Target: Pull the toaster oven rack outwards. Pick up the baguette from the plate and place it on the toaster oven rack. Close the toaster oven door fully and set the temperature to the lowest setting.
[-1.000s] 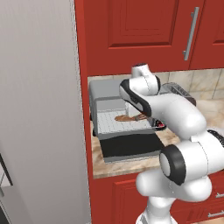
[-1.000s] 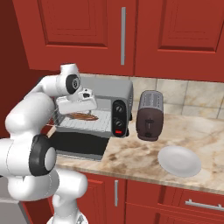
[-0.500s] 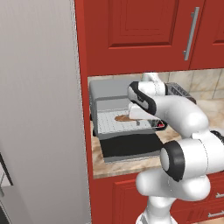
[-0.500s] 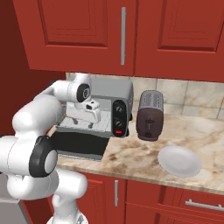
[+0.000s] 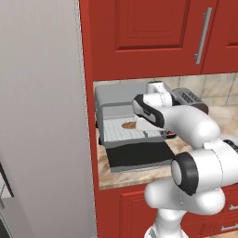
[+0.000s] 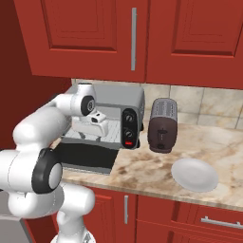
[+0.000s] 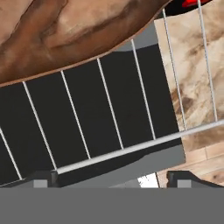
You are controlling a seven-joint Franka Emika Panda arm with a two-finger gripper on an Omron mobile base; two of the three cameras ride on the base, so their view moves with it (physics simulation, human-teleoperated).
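Observation:
The toaster oven stands on the counter with its door folded down flat. Its rack is pulled out over the door. The brown baguette lies on the rack. My gripper hangs just above the rack, to the right of the baguette. It is open, with nothing between its fingers. In the hand view the rack's front wire crosses over the dark door glass.
Two black knobs and a red button sit on the oven's right panel. A dark-brown slot toaster stands right of the oven, and a white plate lies near the counter's front. Red cabinets hang overhead; a grey wall is at the left.
My hand has moved off the baguette to the right and slightly down toward the rack. The baguette stays lying on the rack. The jaws have stayed open.

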